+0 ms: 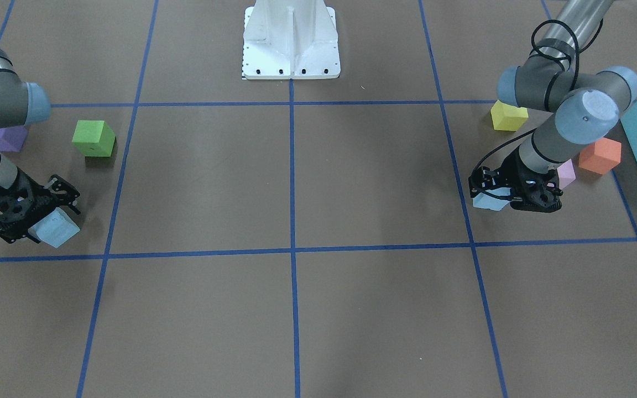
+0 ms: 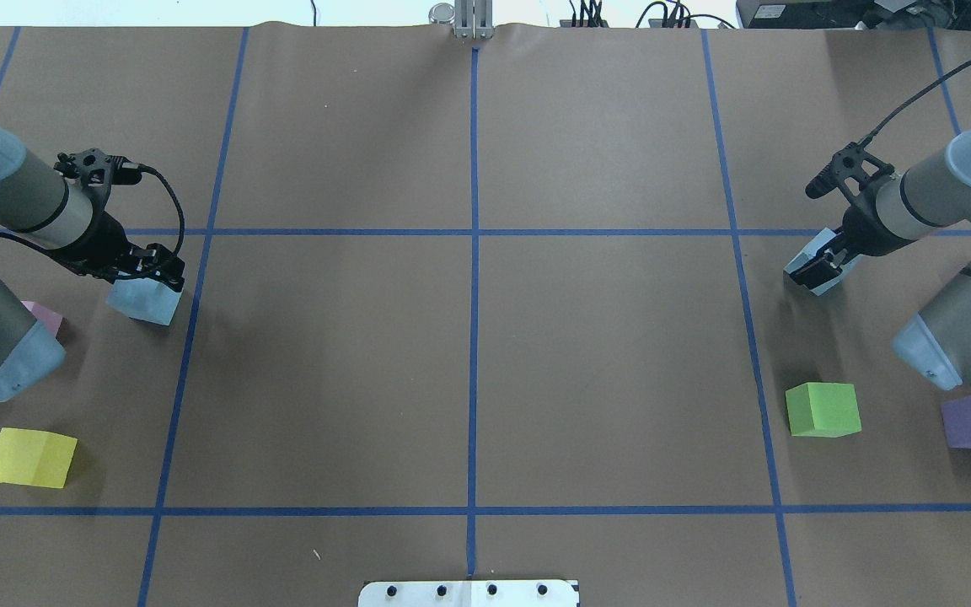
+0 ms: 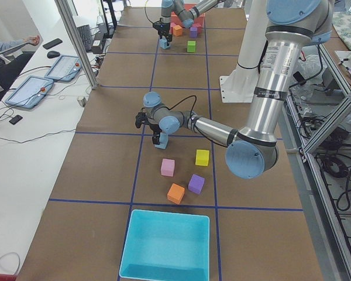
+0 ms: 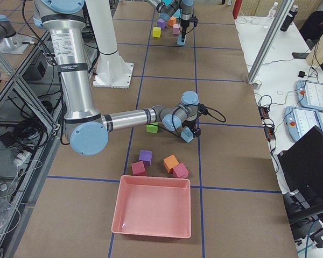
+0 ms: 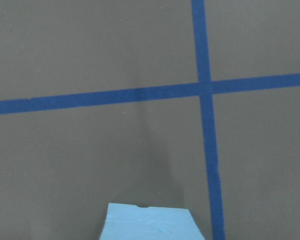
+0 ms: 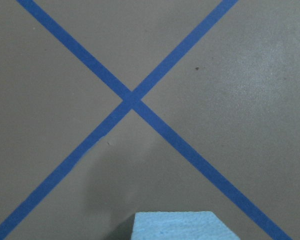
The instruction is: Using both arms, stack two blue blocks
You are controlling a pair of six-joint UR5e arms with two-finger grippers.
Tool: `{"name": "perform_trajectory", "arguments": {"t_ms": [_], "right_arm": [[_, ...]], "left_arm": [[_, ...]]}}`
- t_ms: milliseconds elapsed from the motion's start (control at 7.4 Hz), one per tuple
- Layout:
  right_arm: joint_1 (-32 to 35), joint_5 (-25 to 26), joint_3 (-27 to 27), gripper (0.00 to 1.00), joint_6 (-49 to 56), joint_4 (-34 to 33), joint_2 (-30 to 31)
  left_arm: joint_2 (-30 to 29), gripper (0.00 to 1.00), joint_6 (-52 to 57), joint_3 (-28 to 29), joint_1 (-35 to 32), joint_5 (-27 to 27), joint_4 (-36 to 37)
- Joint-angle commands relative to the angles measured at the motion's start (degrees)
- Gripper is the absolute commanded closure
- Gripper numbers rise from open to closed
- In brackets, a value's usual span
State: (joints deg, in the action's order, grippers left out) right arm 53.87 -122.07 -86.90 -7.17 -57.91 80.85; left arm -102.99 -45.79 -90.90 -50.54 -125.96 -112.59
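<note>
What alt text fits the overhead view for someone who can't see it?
Both claws are closing over blue blocks at opposite sides of the table, far apart: the left claw on the left block, the right claw on the right block. A green cube lies on the right side, a yellow cube on the left.

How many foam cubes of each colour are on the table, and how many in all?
Blue cubes: 2
Purple cubes: 2
Orange cubes: 2
Pink cubes: 2
Green cubes: 1
Yellow cubes: 1
Red cubes: 1
Total: 11
</note>
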Motion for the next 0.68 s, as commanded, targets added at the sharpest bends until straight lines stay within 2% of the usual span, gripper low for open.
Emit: {"name": "perform_trajectory", "arguments": {"t_ms": [0,135,270,541], "right_arm": [[-0.70,0.43,-0.11,0.29,-0.22,-0.10,0.00],[-0.61,0.26,-0.46,0.37,-0.13,-0.36,-0.26],[-0.61,-0.18,-0.55,0.41,-0.22,-0.62,-0.61],[-0.61,-0.36,-3.25,0.42,-0.31,-4.28,-1.31]], "left_arm": [[0.07,0.34,-0.27,-0.07,0.00,0.01,0.00],[0.07,0.43,-1.49,-0.33,0.00,0.01,0.00],[-0.01,0.46,-1.93,-0.51,0.00,0.01,0.00],[0.16,0.47,-2.11,-1.99,-0.09,0.01,0.18]]}}
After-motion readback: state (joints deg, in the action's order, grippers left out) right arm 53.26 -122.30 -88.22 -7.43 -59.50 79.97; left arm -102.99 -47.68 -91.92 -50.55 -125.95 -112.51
